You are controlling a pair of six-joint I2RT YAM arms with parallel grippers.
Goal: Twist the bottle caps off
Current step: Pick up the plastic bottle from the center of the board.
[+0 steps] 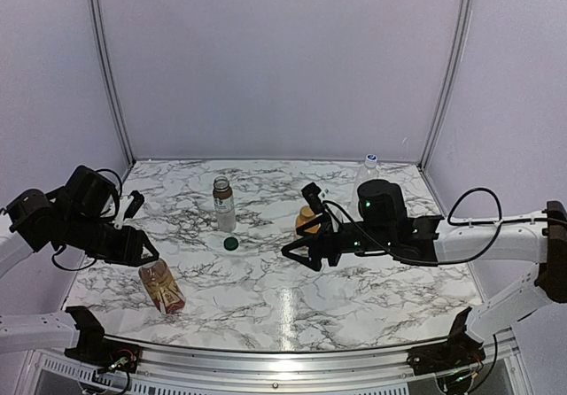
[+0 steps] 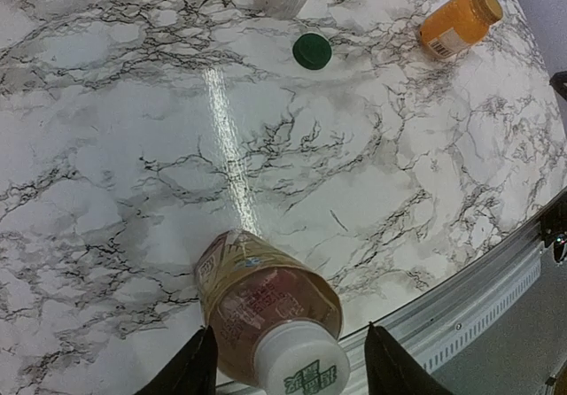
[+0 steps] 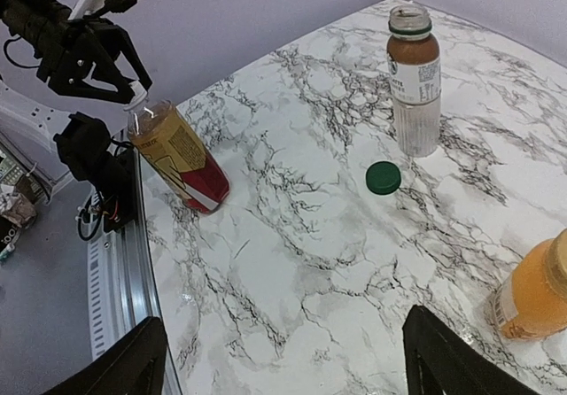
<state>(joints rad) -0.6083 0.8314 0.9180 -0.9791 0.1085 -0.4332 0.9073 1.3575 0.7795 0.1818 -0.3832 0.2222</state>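
Left gripper [image 2: 291,331]: fingers apart, one on each side of the tea bottle's cap end at the bottom of the left wrist view. A gap shows on both sides and nothing is clamped.
Right gripper [image 3: 283,324]: fingers spread wide with only bare marble between them. In the top view it sits mid-frame, just in front of the orange juice bottle.
Tea bottle [image 1: 162,287]: amber with a red label, tipped over off upright at the lower left of the top view, near the table's front rail.
White cap [image 2: 301,364]: on the tea bottle, pointing toward the left wrist camera.
Short clear bottle [image 1: 224,205]: upright, centre-left of the top view, with its mouth uncovered.
Dark green cap [image 1: 231,243]: lying flat on the marble just in front of the short clear bottle and apart from it.
Orange juice bottle [image 2: 452,30]: at the upper right of the left wrist view, well apart from the tea bottle.
Orange cap [image 2: 485,5]: on the orange juice bottle.
Tall clear bottle [image 1: 363,177]: upright at the back right of the top view, partly hidden behind the right arm.
White-and-blue cap [image 1: 371,158]: on the tall clear bottle.
Marble table [image 1: 354,298]: white with dark veins, and all four bottles rest on it.
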